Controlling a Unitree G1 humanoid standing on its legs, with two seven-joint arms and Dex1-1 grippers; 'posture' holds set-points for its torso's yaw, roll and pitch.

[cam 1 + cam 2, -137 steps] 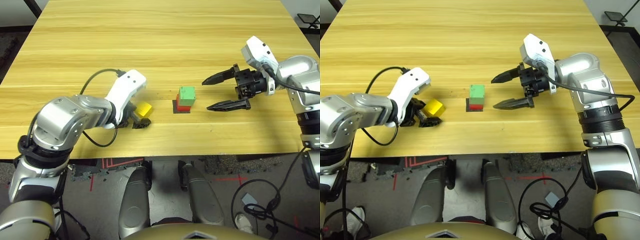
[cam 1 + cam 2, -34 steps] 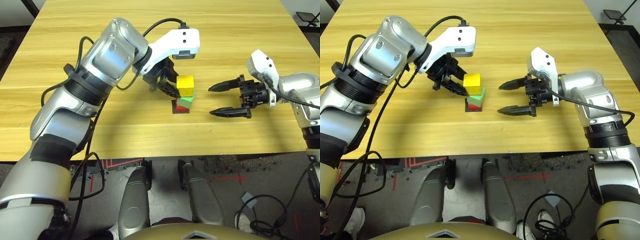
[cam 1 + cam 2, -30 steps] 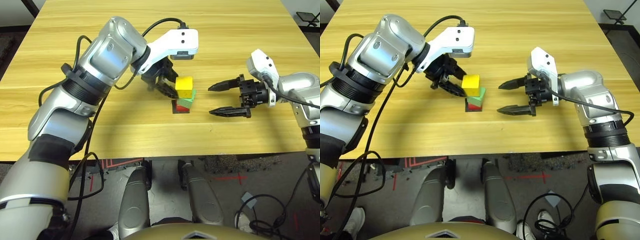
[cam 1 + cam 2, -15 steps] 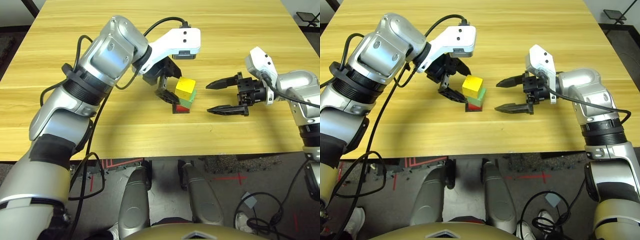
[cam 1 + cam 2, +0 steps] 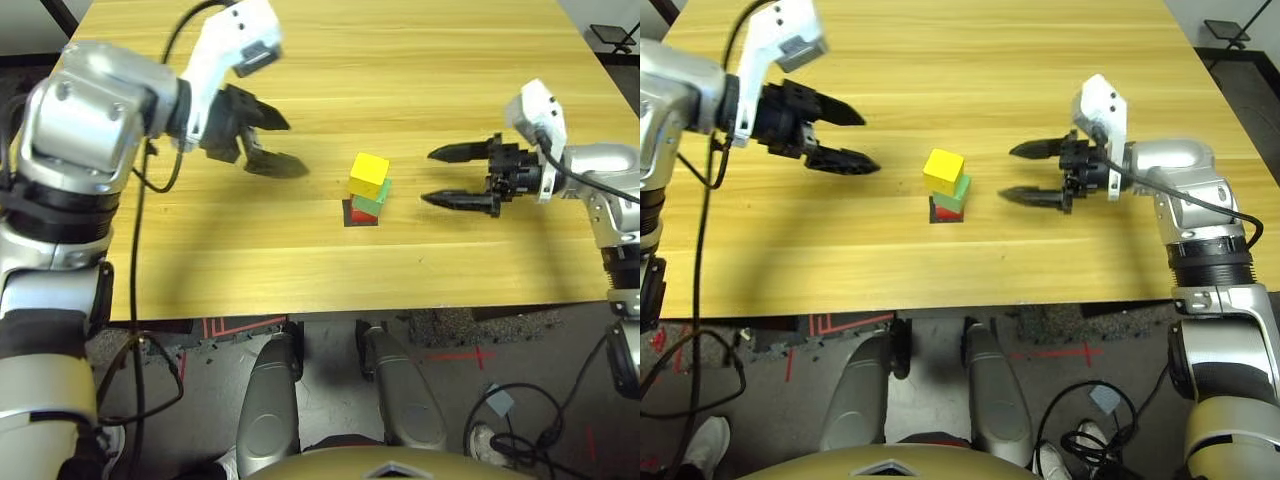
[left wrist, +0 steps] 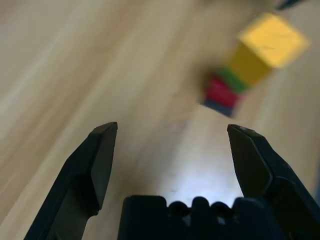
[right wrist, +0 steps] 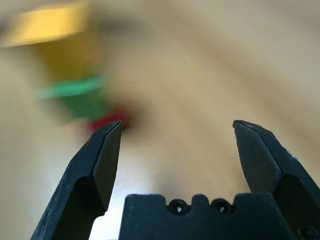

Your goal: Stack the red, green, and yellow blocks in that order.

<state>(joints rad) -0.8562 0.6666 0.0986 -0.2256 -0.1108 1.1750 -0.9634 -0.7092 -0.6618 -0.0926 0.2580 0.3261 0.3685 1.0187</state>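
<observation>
Head view: three blocks in one stack mid-table, yellow [image 5: 369, 174] over green [image 5: 370, 202] over red [image 5: 359, 214], red mostly hidden; left gripper [image 5: 276, 144] spread wide, well left of stack; right gripper [image 5: 440, 176] spread wide, near its right. Wrist views: stack blurred beyond parted fingers [image 6: 98, 165]

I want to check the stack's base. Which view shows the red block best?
The left wrist view: the red block shows a whole side under the green block. The eye views show a sliver; the right wrist view shows a blur.
</observation>
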